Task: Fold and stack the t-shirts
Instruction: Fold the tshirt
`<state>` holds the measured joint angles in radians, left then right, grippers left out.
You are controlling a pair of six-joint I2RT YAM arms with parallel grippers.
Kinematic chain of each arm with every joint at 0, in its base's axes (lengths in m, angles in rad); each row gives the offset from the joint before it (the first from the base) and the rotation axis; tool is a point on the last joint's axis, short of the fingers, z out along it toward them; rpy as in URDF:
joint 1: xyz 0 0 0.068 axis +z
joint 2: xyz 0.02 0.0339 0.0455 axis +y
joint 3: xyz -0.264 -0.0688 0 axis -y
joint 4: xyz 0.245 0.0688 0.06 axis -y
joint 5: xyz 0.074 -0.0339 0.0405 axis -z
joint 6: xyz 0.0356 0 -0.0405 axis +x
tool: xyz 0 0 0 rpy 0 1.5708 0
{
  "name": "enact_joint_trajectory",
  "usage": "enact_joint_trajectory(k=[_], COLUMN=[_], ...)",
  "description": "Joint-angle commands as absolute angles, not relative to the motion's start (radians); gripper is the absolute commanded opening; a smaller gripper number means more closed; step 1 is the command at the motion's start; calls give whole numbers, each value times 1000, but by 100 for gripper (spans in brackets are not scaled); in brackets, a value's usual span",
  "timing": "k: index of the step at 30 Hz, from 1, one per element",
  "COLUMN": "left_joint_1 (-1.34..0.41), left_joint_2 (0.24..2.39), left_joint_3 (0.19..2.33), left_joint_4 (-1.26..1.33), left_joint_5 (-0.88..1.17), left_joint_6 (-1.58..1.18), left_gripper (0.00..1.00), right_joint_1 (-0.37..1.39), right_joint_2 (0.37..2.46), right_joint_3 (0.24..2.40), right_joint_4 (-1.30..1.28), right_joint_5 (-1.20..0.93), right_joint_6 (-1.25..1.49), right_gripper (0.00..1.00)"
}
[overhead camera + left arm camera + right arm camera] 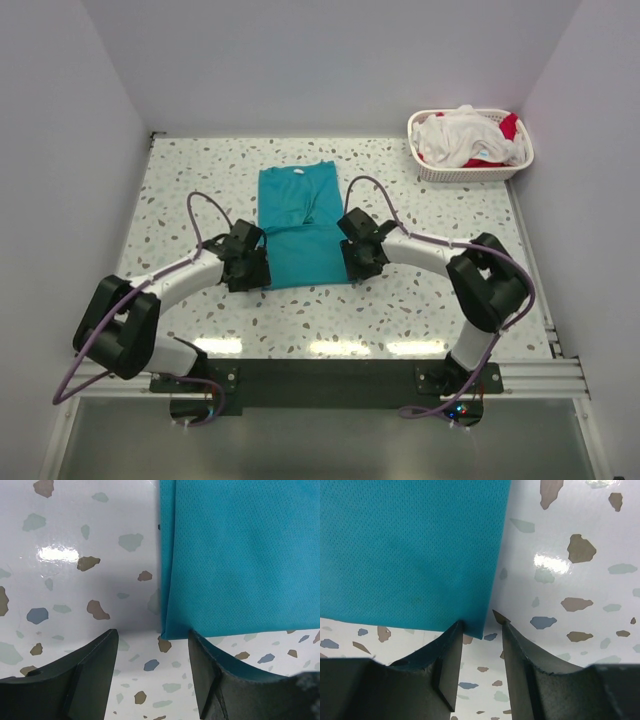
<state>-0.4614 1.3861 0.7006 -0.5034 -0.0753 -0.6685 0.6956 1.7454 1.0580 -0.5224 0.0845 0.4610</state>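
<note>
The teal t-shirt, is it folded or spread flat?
Partly folded: the teal t-shirt lies as a narrow rectangle, sleeves tucked in, collar visible.

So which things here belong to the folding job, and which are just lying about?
Job: teal t-shirt, laid out; left gripper and right gripper, open at its near corners; white and red t-shirts, heaped far right.
Just there: basket holding that heap; table.
</note>
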Motion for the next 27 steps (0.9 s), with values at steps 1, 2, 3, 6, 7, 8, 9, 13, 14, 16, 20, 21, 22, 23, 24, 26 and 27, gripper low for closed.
enact_joint_trajectory(k=[1, 2, 3, 6, 7, 8, 9, 13, 14, 16, 20, 21, 22, 23, 24, 26, 27], left_joint_1=[-469, -471, -471, -474, -476, -477, -477, -485, -488, -489, -505, -506, -512, -515, -520, -532, -535], left_joint_2=[1401, 1401, 1402, 1401, 1401, 1401, 1401, 1414, 1417, 1428, 1446, 1454, 1459, 1465, 1476, 1486, 1499], left_joint_3=[736, 735, 739, 742, 742, 744, 745, 756, 756, 767, 787, 795, 801, 804, 813, 824, 831], left_joint_4=[-509, -511, -512, -518, -520, -520, -520, -528, -529, -529, -538, -540, -543, -546, -546, -555, -564], left_joint_5=[-98, -100, -101, -107, -107, -107, -107, -107, -109, -110, -115, -118, -123, -124, -129, -132, -133], left_joint_6=[-660, -658, -658, -661, -661, -663, -663, -664, -666, -666, -670, -673, -675, -676, -678, -680, -681], left_gripper=[63, 63, 63, 63, 63, 63, 63, 63, 63, 63, 63, 63, 61, 59, 57, 55, 53], right_joint_1=[716, 719, 727, 738, 739, 744, 745, 755, 756, 759, 772, 772, 773, 775, 775, 776, 776], right_joint_2=[1776, 1781, 1792, 1807, 1816, 1821, 1825, 1830, 1832, 1832, 1835, 1836, 1836, 1838, 1839, 1839, 1838], right_joint_3=[1051, 1052, 1055, 1052, 1048, 1046, 1043, 1025, 1023, 1022, 1023, 1023, 1023, 1023, 1023, 1022, 1022], right_joint_4=[-569, -577, -584, -600, -604, -607, -607, -601, -601, -598, -592, -589, -589, -588, -588, -584, -584], right_joint_5=[149, 155, 159, 173, 178, 176, 173, 169, 167, 167, 167, 169, 169, 167, 167, 166, 166], right_joint_6=[483, 482, 483, 492, 492, 494, 497, 499, 499, 495, 489, 489, 488, 488, 489, 489, 488], right_gripper=[40, 40, 39, 33, 27, 24, 19, 6, 3, 0, 0, 0, 0, 0, 0, 0, 0])
